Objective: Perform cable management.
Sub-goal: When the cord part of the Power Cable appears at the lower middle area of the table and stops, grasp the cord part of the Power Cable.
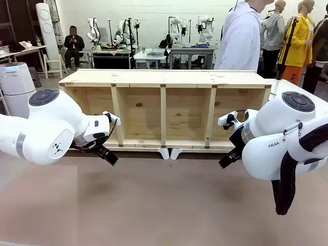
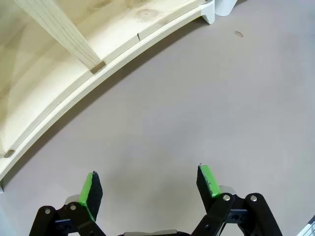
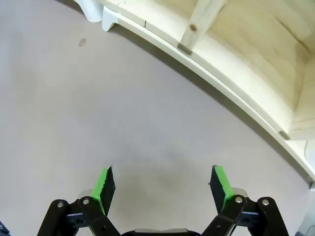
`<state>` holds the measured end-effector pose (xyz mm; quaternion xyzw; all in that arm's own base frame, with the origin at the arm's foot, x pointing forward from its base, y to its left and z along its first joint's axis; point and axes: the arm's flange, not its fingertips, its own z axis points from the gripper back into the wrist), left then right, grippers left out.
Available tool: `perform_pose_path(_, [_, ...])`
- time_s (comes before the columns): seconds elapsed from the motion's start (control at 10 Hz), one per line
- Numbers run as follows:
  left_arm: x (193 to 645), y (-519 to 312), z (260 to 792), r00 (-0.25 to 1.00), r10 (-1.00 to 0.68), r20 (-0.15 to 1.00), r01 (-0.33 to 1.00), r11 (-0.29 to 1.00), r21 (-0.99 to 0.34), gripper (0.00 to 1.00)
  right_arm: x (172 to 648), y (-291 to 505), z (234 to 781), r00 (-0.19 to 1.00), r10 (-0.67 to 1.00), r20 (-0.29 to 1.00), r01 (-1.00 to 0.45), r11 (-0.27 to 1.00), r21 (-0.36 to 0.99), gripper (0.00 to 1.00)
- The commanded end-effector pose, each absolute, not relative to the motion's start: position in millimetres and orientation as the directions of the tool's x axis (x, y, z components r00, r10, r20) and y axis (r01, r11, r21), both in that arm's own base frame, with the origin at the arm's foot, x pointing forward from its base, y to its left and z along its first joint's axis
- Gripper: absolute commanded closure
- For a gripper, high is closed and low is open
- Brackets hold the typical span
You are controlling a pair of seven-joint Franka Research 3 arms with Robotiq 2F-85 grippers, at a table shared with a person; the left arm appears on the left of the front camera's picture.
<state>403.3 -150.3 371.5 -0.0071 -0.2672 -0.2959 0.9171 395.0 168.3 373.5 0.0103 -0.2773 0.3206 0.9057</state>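
The left gripper (image 2: 150, 182) is wide open and holds nothing. The right gripper (image 3: 162, 182) is wide open and empty too. Both hang over the table (image 1: 164, 205), near the wooden shelf (image 1: 164, 110).

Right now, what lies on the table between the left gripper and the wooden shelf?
Nothing: the left wrist view shows bare table from the open left gripper up to the front edge of the wooden shelf.
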Motion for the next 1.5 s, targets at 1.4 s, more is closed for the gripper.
perform_pose_path(1.4, [336.0, -105.3, 419.2, 0.745, -0.451, 0.492, 0.425, 0.889, 0.17, 0.0, 304.0, 129.6, 422.8, 0.632, 0.509, 0.584, -0.459, 0.853, -0.247, 0.0])
